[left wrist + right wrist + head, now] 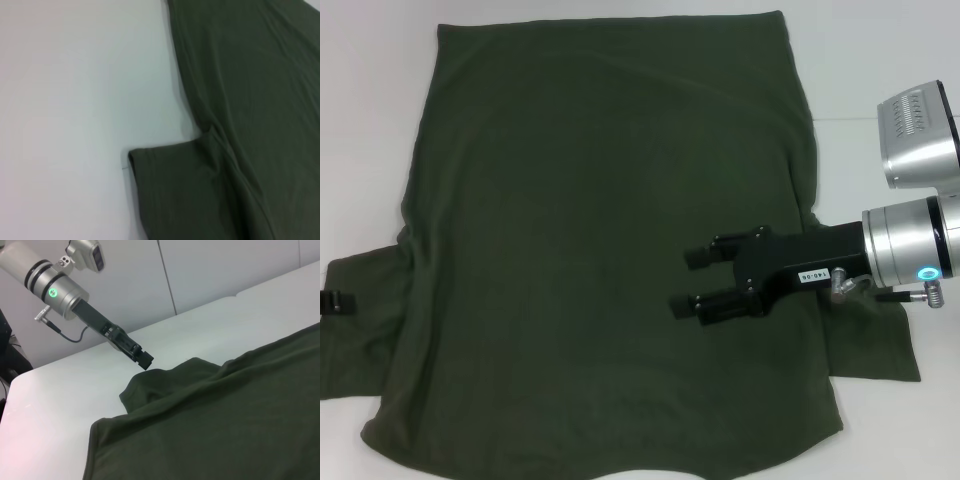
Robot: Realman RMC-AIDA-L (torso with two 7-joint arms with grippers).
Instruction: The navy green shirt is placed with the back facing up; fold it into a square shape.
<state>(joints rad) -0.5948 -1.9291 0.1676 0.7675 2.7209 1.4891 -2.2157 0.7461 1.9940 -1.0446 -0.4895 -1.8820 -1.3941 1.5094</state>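
**Shirt flat, right gripper over its right side**

Table (360, 100): white, carries everything. Shirt (600, 250) lies spread flat across it, plain side up, both sleeves out to the sides.

Right gripper (692, 281) hangs over the shirt's right half, level with the sleeves, pointing toward the shirt's middle. Fingers (700, 254) parted widely, nothing between them.

Left gripper (145, 360) sits low at the shirt's left sleeve, tip just over the sleeve's edge. Cannot tell how its fingers stand. Sleeve hem (132, 165) lies flat on the table.
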